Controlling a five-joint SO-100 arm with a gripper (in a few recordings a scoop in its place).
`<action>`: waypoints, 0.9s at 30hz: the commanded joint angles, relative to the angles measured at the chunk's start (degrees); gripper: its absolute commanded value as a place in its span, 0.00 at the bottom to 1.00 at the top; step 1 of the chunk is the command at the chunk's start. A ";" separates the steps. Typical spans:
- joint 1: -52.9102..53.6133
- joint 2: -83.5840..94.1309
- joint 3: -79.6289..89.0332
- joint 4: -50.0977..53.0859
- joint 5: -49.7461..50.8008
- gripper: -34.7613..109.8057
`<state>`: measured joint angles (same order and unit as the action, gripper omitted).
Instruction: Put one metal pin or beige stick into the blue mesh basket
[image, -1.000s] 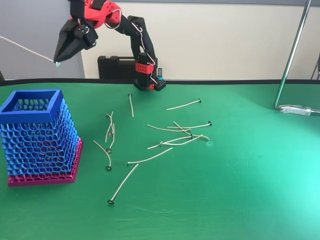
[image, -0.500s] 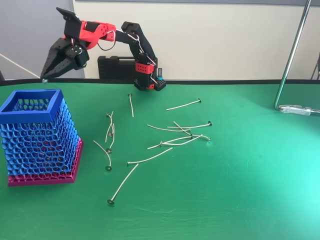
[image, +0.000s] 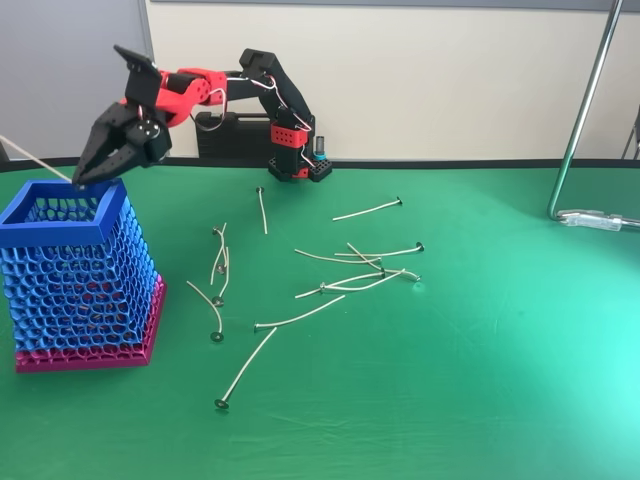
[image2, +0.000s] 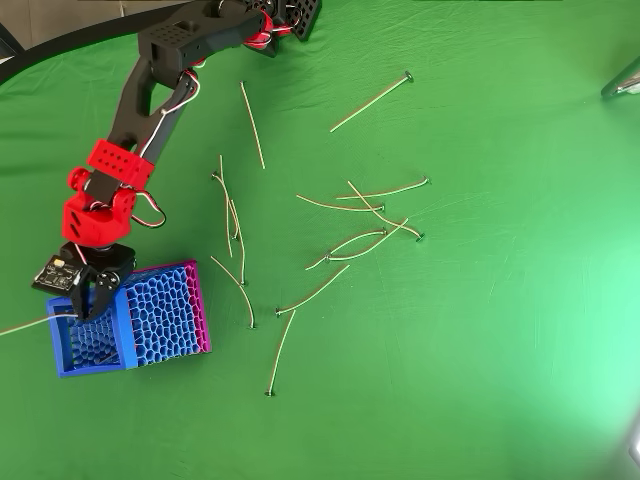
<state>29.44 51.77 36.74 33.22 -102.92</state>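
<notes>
Since a second ago we have brought the tool (image: 85, 178) down from high above the table (image: 480, 400) to the far edge of the blue mesh basket (image: 80, 270), which stands at the near left. It is clenched on one beige pin (image: 35, 160), gripped near one end, so that the shaft sticks out to the left and upward, past the basket's rim. From above, the tool (image2: 78, 312) sits over the basket's (image2: 165, 310) opening at its far side, and the pin (image2: 25, 325) runs off toward the left edge. We judge the pick and carry done; what is left is to tip the pin into the opening and release it. About a dozen loose pins (image: 340, 280) lie scattered right of the basket.
</notes>
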 joint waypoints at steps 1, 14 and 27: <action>0.35 0.79 -1.93 -1.14 -0.79 0.26; -0.26 1.14 -3.34 0.79 -0.26 0.37; -3.60 6.06 -16.08 18.02 6.86 0.24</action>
<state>26.72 52.65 25.75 48.43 -97.47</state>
